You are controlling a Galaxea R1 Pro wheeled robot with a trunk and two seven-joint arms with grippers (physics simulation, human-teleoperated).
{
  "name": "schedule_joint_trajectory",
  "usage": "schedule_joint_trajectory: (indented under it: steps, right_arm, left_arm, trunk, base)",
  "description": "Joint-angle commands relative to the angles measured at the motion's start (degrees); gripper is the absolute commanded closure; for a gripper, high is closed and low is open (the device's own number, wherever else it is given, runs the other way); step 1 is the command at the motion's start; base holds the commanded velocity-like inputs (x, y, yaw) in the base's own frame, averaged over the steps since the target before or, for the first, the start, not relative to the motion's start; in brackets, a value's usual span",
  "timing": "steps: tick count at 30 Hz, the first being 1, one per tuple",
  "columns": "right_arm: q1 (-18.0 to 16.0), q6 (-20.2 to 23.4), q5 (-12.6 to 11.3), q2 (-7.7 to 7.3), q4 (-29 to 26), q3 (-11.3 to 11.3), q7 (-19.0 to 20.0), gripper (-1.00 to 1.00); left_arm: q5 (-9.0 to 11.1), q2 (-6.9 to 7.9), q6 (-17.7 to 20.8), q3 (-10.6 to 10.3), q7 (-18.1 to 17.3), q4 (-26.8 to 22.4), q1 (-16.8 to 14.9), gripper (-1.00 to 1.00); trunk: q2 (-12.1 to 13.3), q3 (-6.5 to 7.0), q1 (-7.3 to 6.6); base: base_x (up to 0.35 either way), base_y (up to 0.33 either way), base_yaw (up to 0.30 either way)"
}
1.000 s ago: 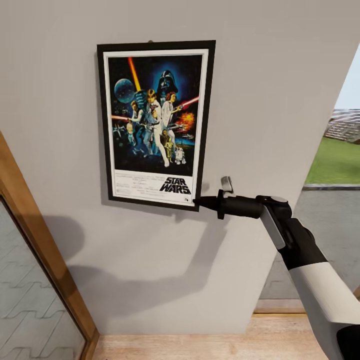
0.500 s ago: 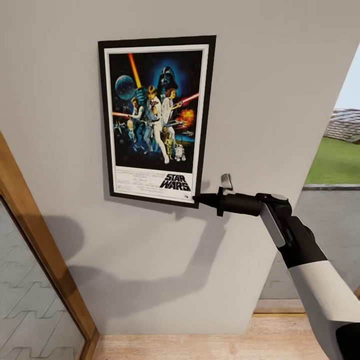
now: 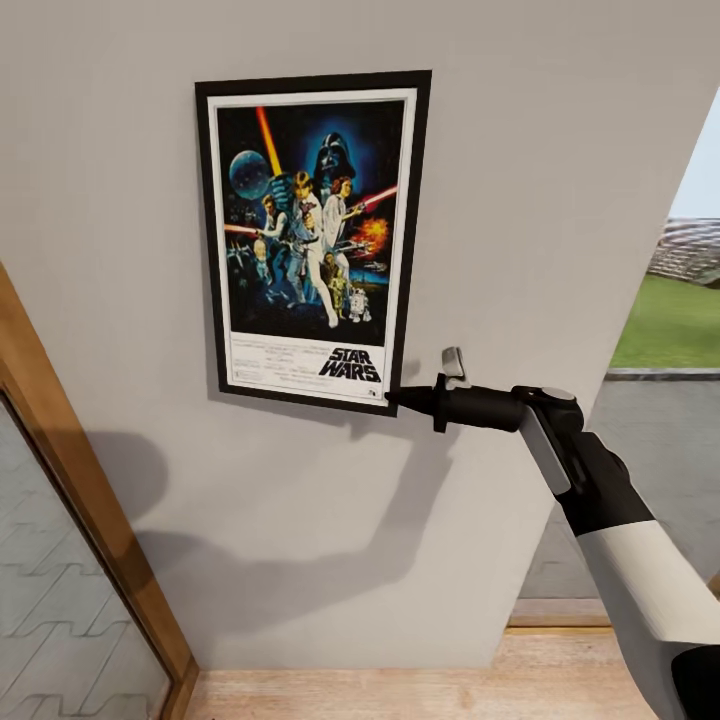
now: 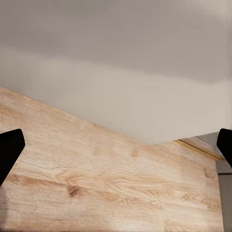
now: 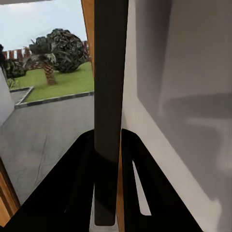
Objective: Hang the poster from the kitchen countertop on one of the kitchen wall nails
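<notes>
The wall [image 3: 520, 180] is pale grey and plain, and the poster [image 3: 312, 240] sits flat against it, upright, its top edge high in the head view, so you cannot see a nail or tell whether the frame is caught on one. That is your main risk: if you let go while the frame is only pressed to the wall, it will likely slide down to the wooden floor [image 3: 400, 690]. Your right tool [image 3: 392, 400] is clenched on the poster's lower right corner, with the dark frame edge pinched between both fingers in the right wrist view. A one-corner hold lets the frame swing, so any sideways pull could tilt it or lift it off. Your left tool [image 4: 116, 145] hangs released, fingers wide apart, above the floor near the wall base, too far to catch a slip.
</notes>
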Motion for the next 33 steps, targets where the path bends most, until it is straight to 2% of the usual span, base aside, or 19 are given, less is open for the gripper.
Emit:
schedule_joint_trajectory:
  steps: [1, 33]
  right_arm:
    - [-0.06, 0.51, -0.52, -0.06, 0.02, 0.11, -0.09, 1.0]
    - [0.01, 0.45, -0.98, -0.14, -1.29, 0.15, 0.24, 1.0]
  left_arm:
    - [0.34, 0.01, -0.33, -0.47, -0.08, 0.02, -0.05, -1.0]
    - [0.38, -0.08, -0.33, -0.53, -0.08, 0.02, -0.05, -1.0]
  trunk:
    - [-0.13, -0.13, 0.04]
    - [-0.13, -0.13, 0.04]
  base:
    - [0.0, 0.0, 0.0]
    - [0.0, 0.0, 0.0]
